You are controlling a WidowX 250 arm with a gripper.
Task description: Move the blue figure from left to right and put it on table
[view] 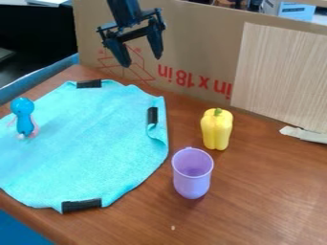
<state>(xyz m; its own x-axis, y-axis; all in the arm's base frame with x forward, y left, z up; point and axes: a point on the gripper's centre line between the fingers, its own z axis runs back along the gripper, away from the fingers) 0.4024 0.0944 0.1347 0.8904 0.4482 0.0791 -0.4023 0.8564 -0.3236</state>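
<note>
- One blue figure (24, 117), upright on the cloth (96, 139), toward its left edge as viewed; pinkish bits at its sides.
- Gripper (141, 61) above the cloth's far side, well apart from the figure. Fingers spread, nothing between them.
- Black strips on the cloth: far edge (89, 83), right edge (152, 115), near edge (81, 206).
- Purple cup (191, 178) just right of the cloth, upright on the brown table (268, 186); yellow pepper (217, 129) farther right of the cloth, behind the cup.
- Cardboard (191, 62) stands beyond the cloth's far side.
- Risks, my judgement: an off-centre close could tip so slim a figure; fingers set too low could pinch cloth and drag it along; a low carry rightward off the cloth could knock cup or pepper; release short of the cloth's right edge would miss bare table.
</note>
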